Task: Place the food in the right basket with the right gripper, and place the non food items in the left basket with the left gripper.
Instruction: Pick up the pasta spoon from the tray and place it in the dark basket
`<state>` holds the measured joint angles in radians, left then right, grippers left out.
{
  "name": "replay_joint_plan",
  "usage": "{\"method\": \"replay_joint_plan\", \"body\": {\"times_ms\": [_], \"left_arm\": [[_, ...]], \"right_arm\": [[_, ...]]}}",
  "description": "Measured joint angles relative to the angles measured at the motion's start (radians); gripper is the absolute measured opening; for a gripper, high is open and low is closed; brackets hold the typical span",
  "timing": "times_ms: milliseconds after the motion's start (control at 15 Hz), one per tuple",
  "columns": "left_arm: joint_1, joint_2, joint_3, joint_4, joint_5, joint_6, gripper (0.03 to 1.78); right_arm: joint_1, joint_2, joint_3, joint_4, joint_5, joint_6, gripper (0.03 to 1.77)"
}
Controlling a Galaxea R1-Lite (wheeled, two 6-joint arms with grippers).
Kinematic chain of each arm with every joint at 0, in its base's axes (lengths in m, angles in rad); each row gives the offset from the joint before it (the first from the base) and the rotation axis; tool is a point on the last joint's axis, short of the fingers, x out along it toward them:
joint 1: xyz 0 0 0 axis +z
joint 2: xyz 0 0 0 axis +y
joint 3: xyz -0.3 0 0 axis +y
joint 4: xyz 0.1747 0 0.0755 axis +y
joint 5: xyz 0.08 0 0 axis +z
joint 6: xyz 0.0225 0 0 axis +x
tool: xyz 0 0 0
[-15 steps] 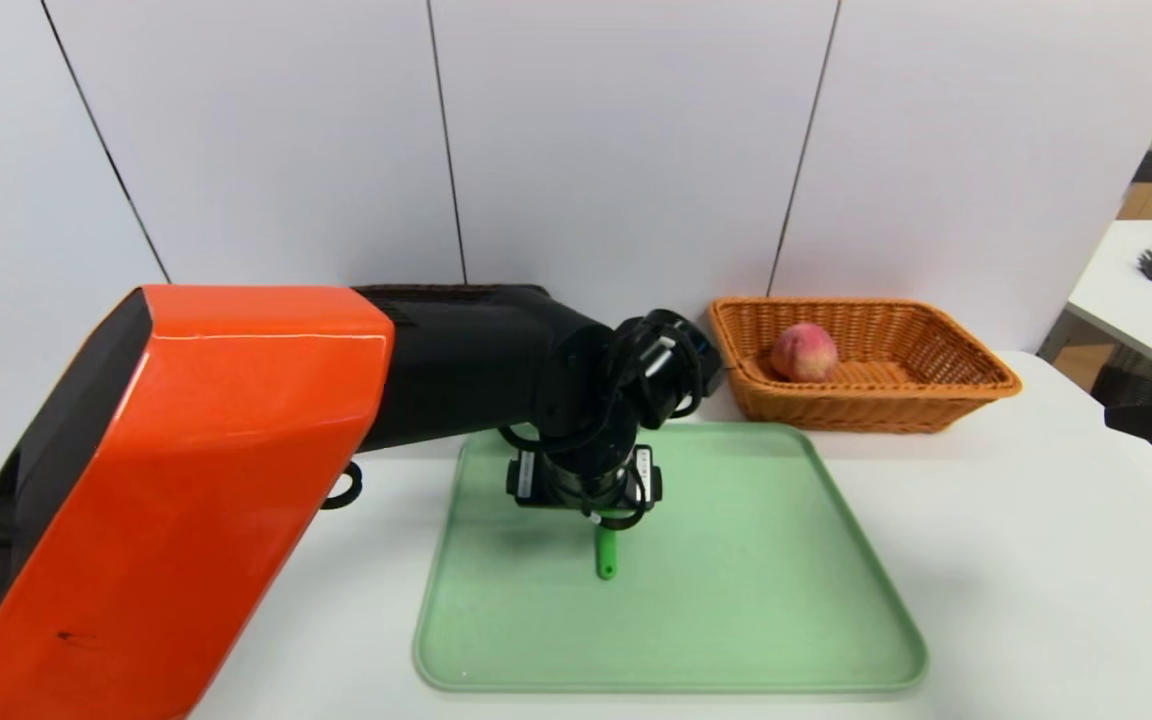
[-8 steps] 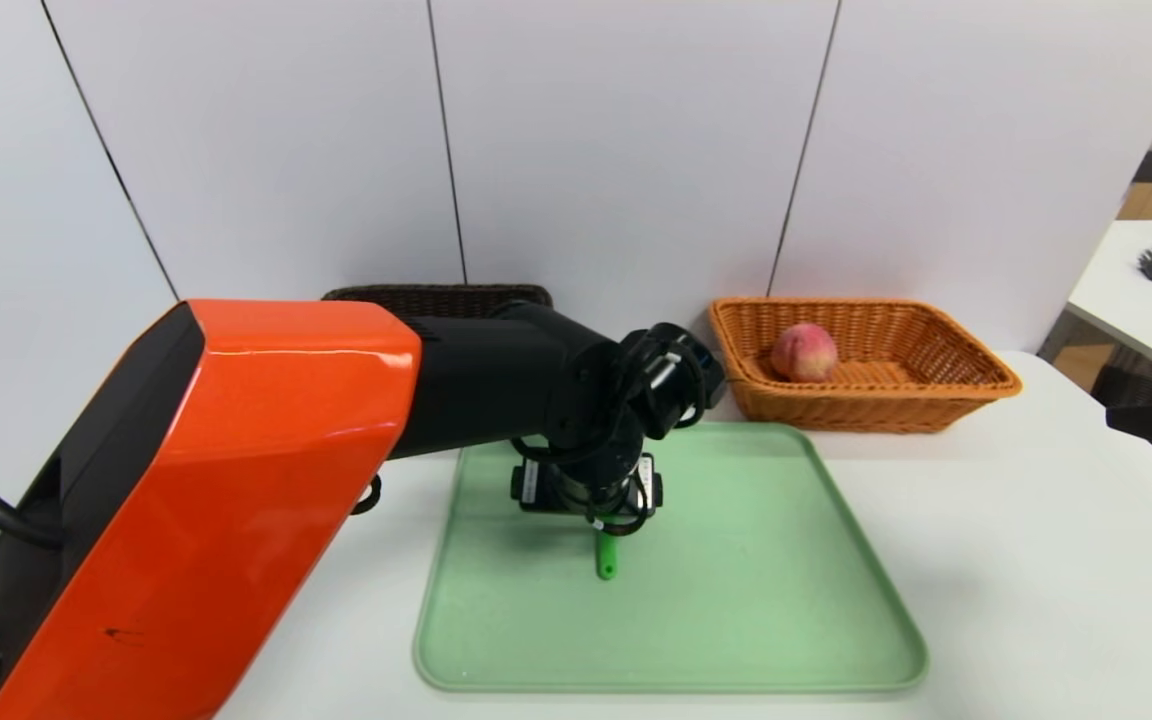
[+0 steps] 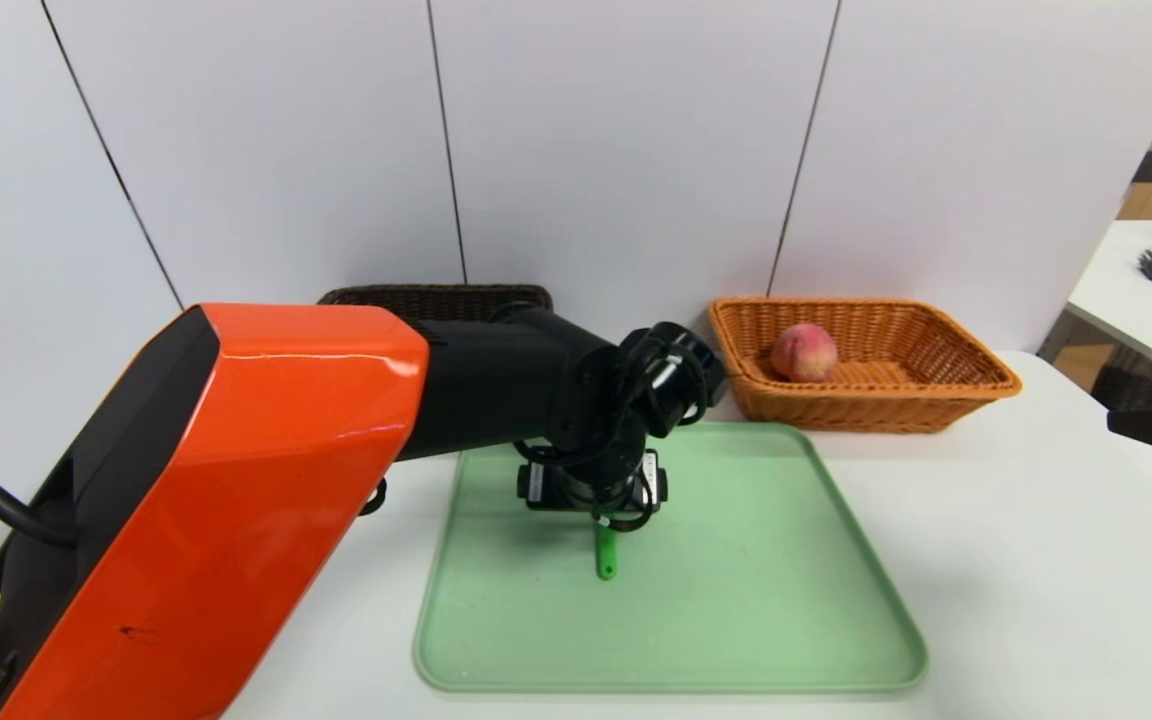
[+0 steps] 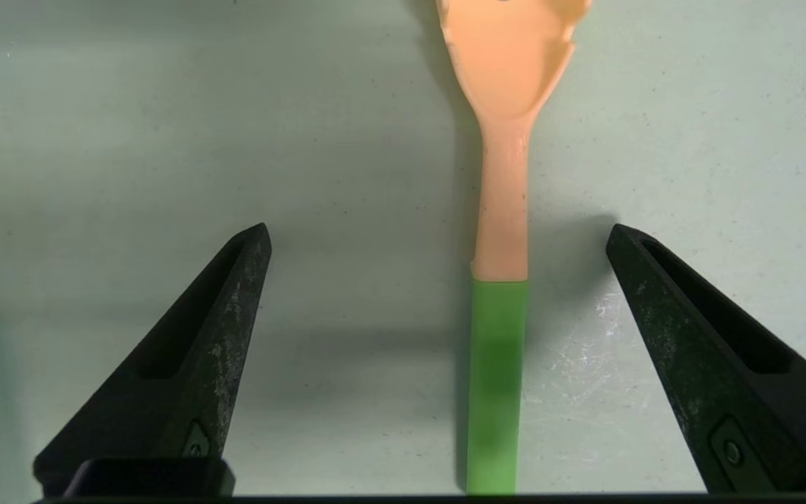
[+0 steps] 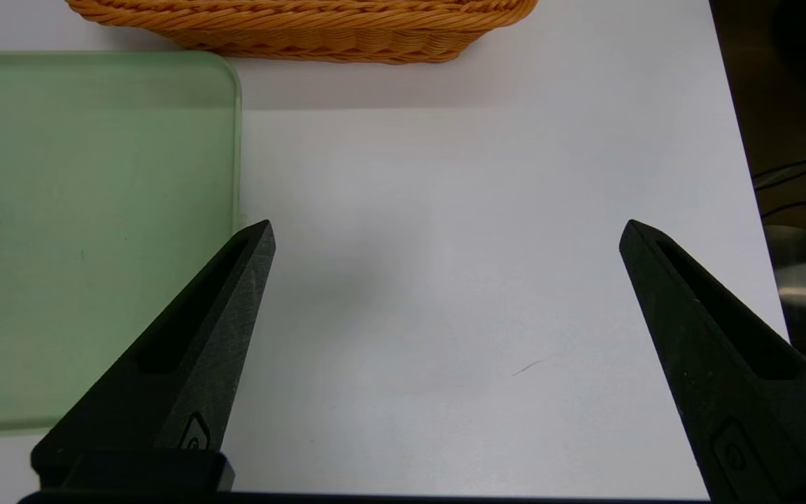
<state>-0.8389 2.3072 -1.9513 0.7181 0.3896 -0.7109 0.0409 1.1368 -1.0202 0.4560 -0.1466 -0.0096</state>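
Over the green tray, left tool wide open astride the fork, holding nothing, right tool open, idle.

White panelled wall behind white table; second table rightward.

Bare tray both sides of fork; left gripper straddles it unobstructed.
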Motion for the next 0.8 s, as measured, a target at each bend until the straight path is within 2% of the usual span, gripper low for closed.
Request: {"method": "replay_joint_plan", "body": {"times_ms": [267, 800], "left_arm": [[0.000, -0.001, 0.000, 0.001, -0.003, -0.029, 1.69], [-0.001, -0.008, 0.000, 0.001, -0.001, -0.026, 1.69]], "right_arm": [[0.001, 0.000, -0.001, 0.000, 0.001, -0.002, 1.70], [0.001, 0.000, -0.003, 0.000, 0.000, -0.005, 1.70]]}}
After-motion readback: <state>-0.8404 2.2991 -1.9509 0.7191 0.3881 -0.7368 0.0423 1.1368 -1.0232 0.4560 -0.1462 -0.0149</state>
